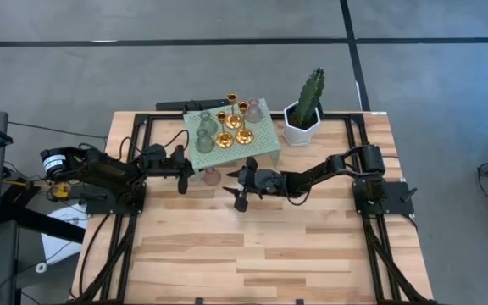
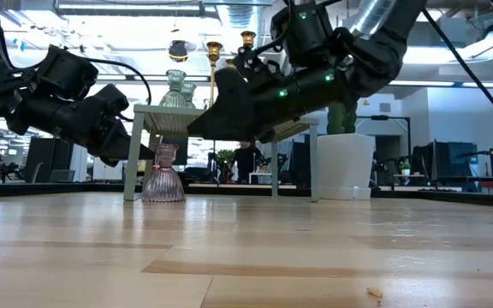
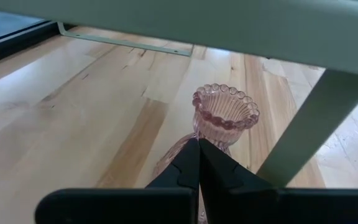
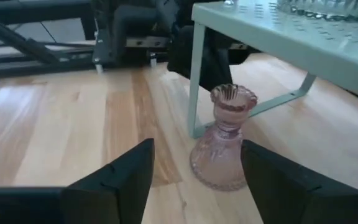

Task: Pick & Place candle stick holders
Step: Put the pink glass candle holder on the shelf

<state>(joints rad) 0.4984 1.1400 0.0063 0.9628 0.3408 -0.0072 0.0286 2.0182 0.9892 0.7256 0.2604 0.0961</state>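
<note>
A translucent pink candle stick holder point(image 1: 213, 176) stands upright on its round base on the wooden table, at the near edge of a pale green stand point(image 1: 265, 142). On the stand are several other holders: gold point(image 1: 233, 119), grey-green point(image 1: 204, 135) and one pink point(image 1: 252, 110). My left gripper point(image 1: 186, 168) is shut, and its tips point(image 3: 199, 144) are level with the pink holder's neck point(image 3: 222, 127), on its left side. My right gripper point(image 1: 237, 191) is open on the holder's right side. The holder point(image 4: 224, 144) stands ahead of its two fingers. My left gripper's shut fingertips stand right in front of the pink holder's neck point(image 3: 211, 138), coming level from the table's left. I cannot tell whether they touch it. The holder stands upright on the table.
A white hexagonal pot with a cactus point(image 1: 302, 125) stands right of the stand. The stand's leg point(image 3: 303, 130) is close beside the pink holder, and its top overhangs it. Bare wooden table point(image 1: 252, 254) lies toward the near edge.
</note>
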